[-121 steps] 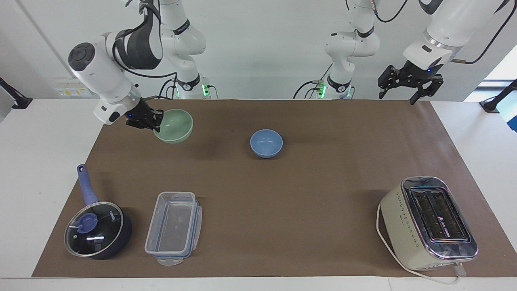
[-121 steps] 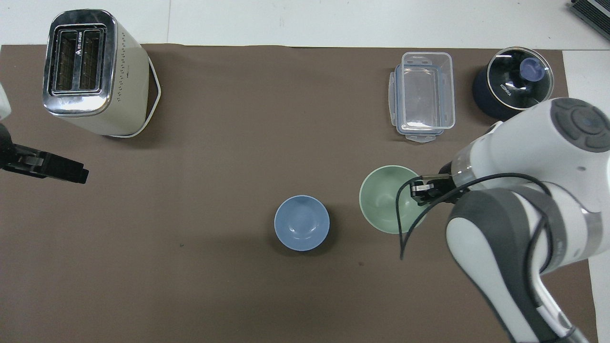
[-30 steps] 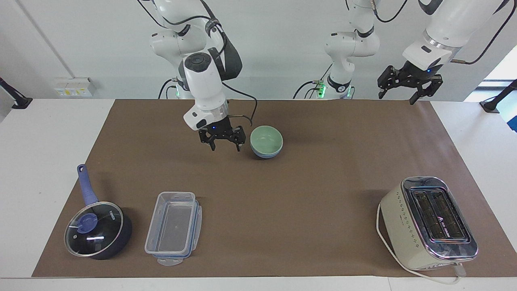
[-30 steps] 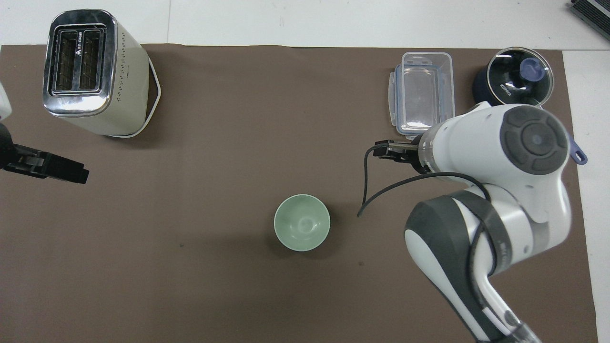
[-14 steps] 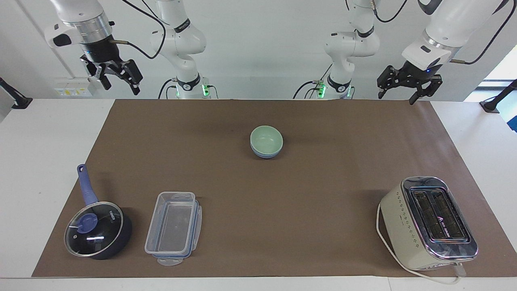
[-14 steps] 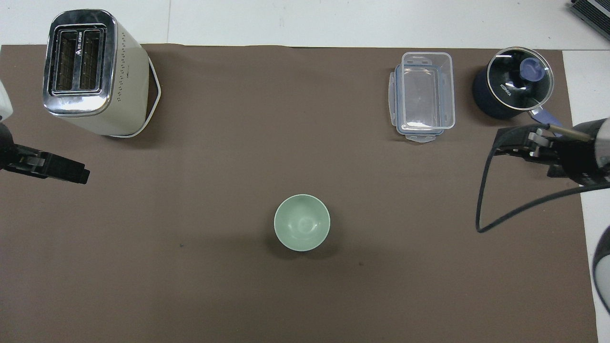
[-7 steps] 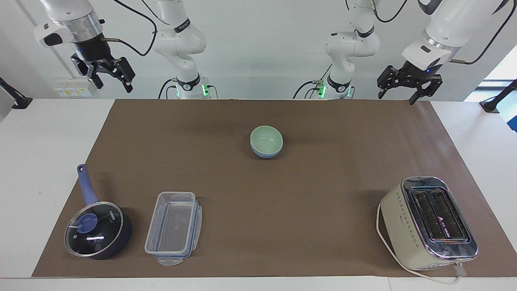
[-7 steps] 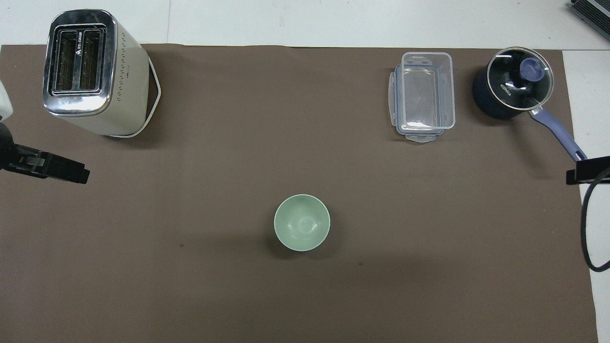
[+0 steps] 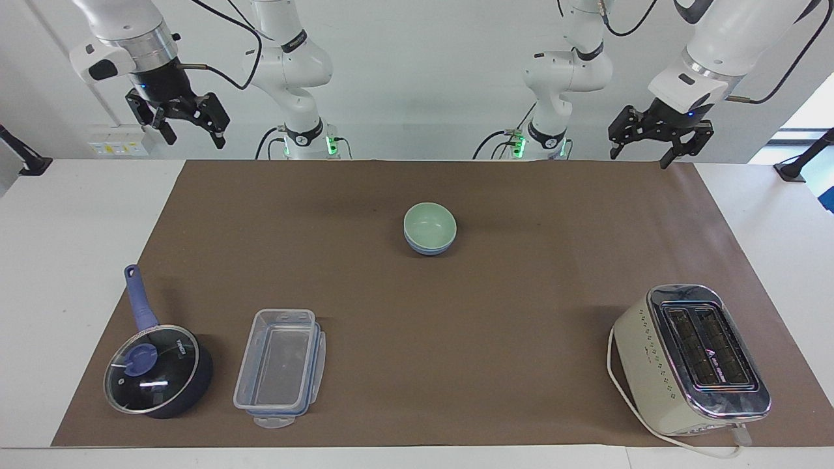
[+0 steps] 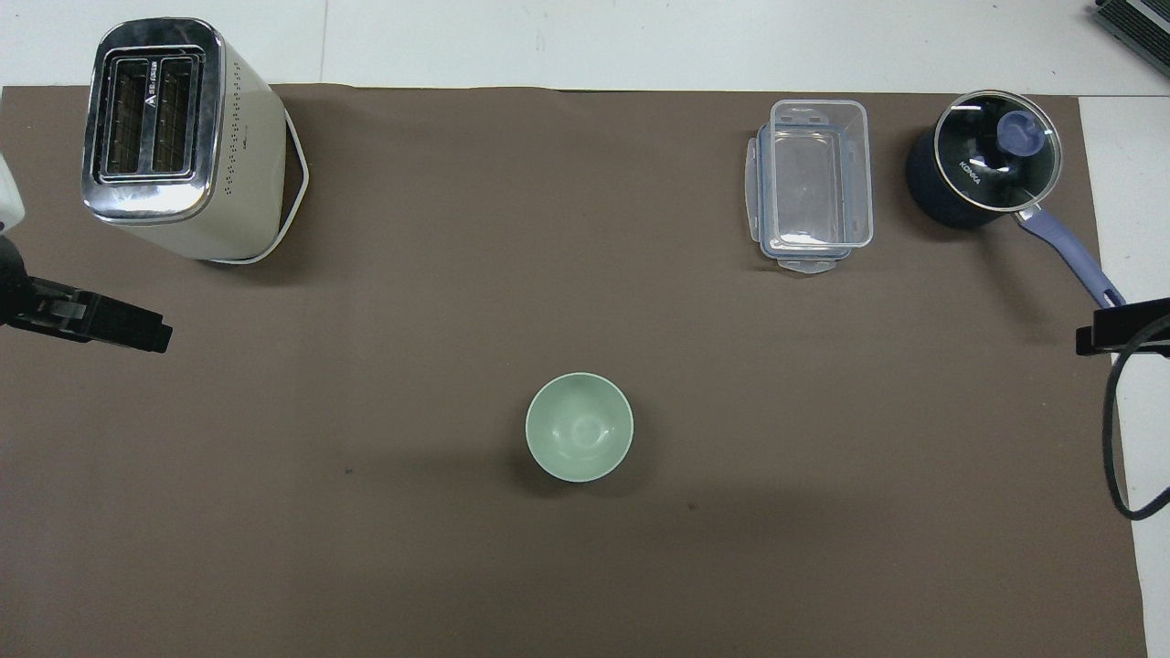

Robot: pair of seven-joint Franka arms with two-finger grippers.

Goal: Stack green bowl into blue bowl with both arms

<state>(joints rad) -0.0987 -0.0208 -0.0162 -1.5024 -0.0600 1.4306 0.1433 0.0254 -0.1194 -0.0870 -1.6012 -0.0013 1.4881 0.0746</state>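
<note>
Since the frame half a second back, only the right gripper point(image 9: 187, 125) has shifted, a touch rightward and down at the upper left of the facing view, fingers spread and empty. The green bowl point(image 9: 429, 223) sits nested in the blue bowl point(image 9: 428, 248) at mid-frame, upright on the brown mat point(image 9: 521, 312). The left gripper point(image 9: 659, 139) waits at the upper right, likewise spread. The stacking looks finished; I judge nothing remains beyond parking both arms.

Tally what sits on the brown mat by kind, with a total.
Bowls: 2, the green bowl nested in the blue bowl
Saucepans: 1, lidded saucepan
Plastic containers: 1, clear container
Toasters: 1, toaster
Total: 5
</note>
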